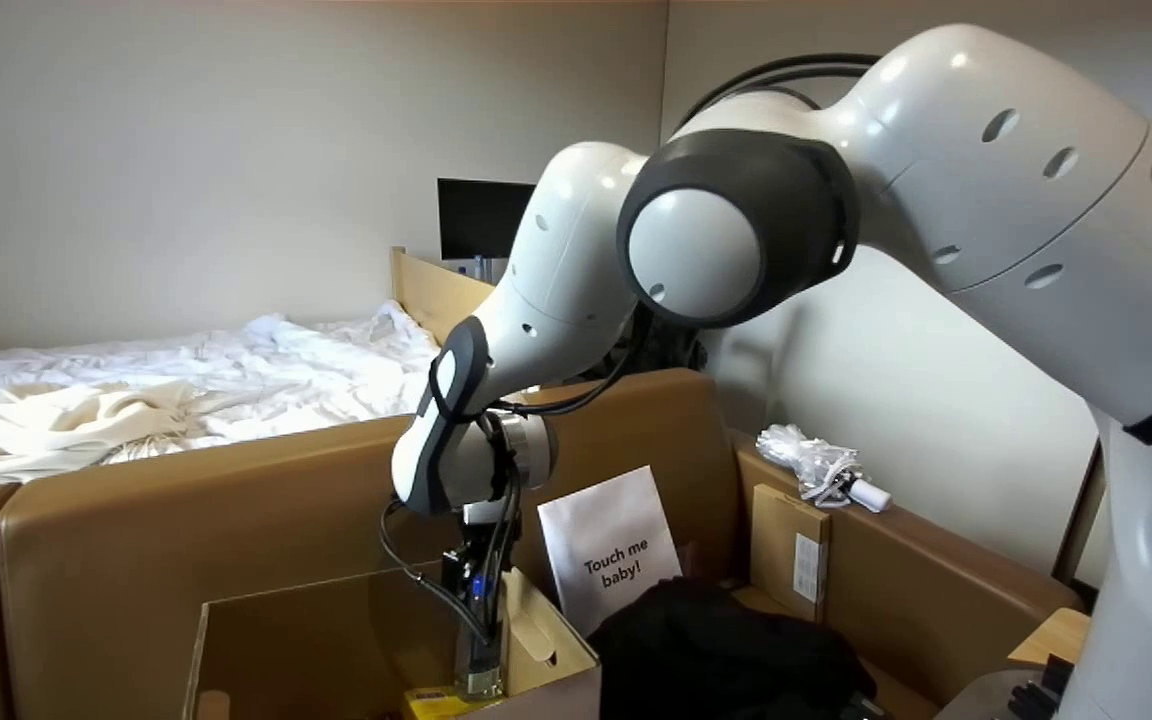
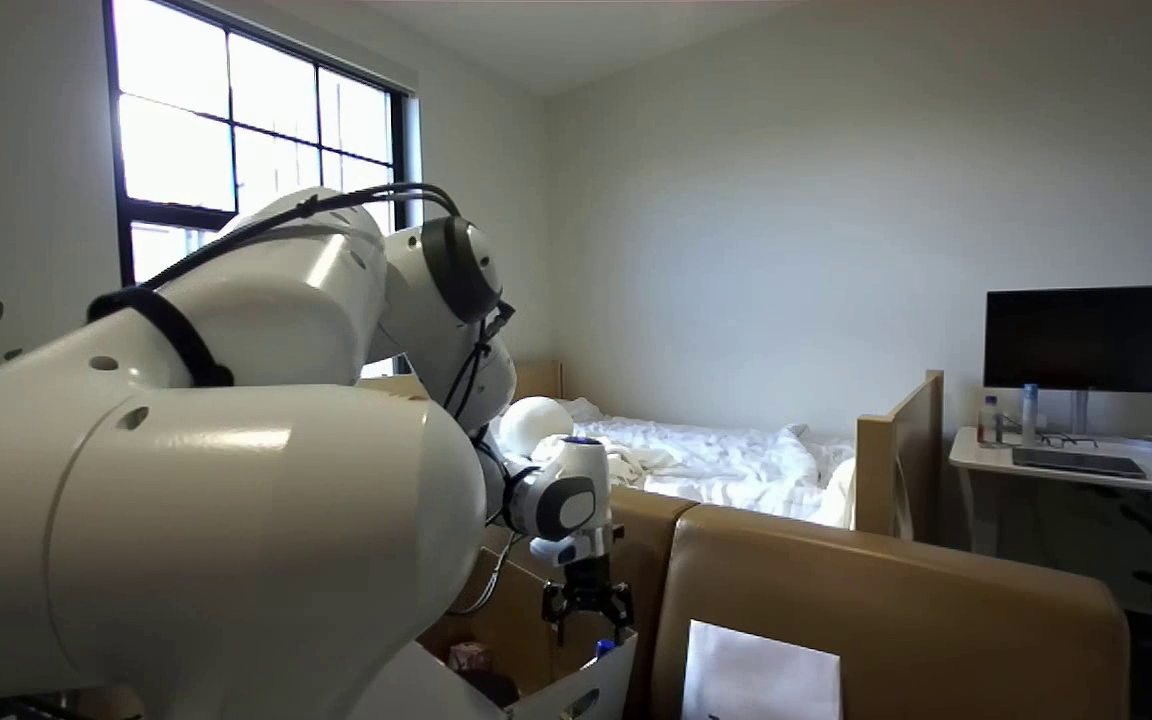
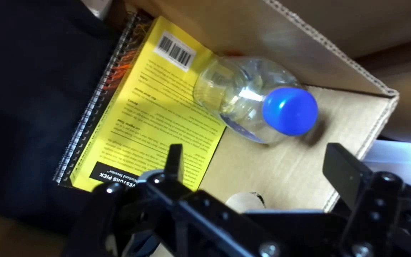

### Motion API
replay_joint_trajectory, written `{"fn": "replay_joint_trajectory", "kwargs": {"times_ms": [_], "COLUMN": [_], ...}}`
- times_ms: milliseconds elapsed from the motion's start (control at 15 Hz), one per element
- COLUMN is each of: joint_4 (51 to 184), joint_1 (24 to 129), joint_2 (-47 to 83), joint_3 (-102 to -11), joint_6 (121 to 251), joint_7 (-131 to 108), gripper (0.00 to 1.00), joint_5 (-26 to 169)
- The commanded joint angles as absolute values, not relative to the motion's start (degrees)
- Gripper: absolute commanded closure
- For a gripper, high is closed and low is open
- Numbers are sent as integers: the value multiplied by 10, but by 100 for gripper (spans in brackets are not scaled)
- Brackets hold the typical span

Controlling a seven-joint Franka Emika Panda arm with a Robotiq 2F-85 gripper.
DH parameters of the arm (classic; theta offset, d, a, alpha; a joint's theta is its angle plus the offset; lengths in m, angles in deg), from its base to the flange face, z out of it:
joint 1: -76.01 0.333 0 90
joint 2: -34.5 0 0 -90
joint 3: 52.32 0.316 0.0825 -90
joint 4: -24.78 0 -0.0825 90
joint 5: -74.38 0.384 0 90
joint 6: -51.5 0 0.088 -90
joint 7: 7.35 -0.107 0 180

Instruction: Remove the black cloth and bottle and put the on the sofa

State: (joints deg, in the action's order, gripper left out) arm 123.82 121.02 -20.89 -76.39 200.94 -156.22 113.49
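Observation:
The bottle [image 3: 252, 103], clear with a blue cap [image 3: 290, 111], stands inside the open cardboard box [image 1: 556, 692], partly over a yellow book. In the wrist view it lies just beyond my fingertips. My gripper [image 3: 255, 160] is open with nothing between its fingers. In an exterior view the gripper [image 2: 589, 630] hangs at the box, its fingers near the bottle's blue cap [image 2: 604, 648]. The black cloth [image 1: 726, 650] lies crumpled on the sofa [image 1: 186, 530], beside the box.
A yellow book [image 3: 155, 117] and a dark thing [image 3: 37, 107], unclear what, lie in the box. The box wall [image 3: 298, 53] rises close to the bottle. A printed paper sign [image 1: 611, 560] leans on the sofa back. A flat carton [image 1: 786, 550] and a wrapped umbrella [image 1: 816, 465] are farther right.

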Motion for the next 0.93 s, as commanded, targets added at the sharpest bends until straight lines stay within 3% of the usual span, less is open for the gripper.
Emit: {"fn": "replay_joint_trajectory", "kwargs": {"times_ms": [0,333,867], "joint_4": [1267,1259,1236], "joint_1": [1295,1277,1320], "joint_2": [-227,-232,-303], "joint_3": [-846,-804,-871], "joint_6": [2017,2031,2048], "joint_7": [-1562,-1561,-1563], "gripper": [0,0,0], "joint_5": [1230,1266,1354]}}
